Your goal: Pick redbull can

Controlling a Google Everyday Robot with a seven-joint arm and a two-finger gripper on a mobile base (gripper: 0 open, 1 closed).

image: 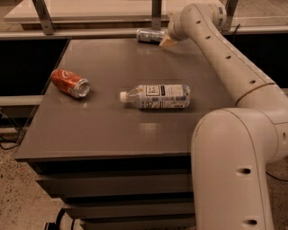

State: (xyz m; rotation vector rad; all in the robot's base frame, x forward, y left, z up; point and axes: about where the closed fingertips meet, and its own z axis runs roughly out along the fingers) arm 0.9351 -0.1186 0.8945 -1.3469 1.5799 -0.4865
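Note:
The redbull can point(150, 35), slim, silvery with dark patches, lies on its side at the far edge of the dark table point(108, 130). My gripper point(164, 42) is at the end of the outstretched white arm, right at the can's right end. The wrist hides where the gripper meets the can, so I cannot tell whether they touch.
An orange-red soda can point(69, 82) lies on its side at the table's left. A clear plastic bottle point(157, 96) with a white cap lies in the middle. A rail with metal posts point(156, 13) runs behind the far edge. My arm's big base joint point(234, 170) fills the front right.

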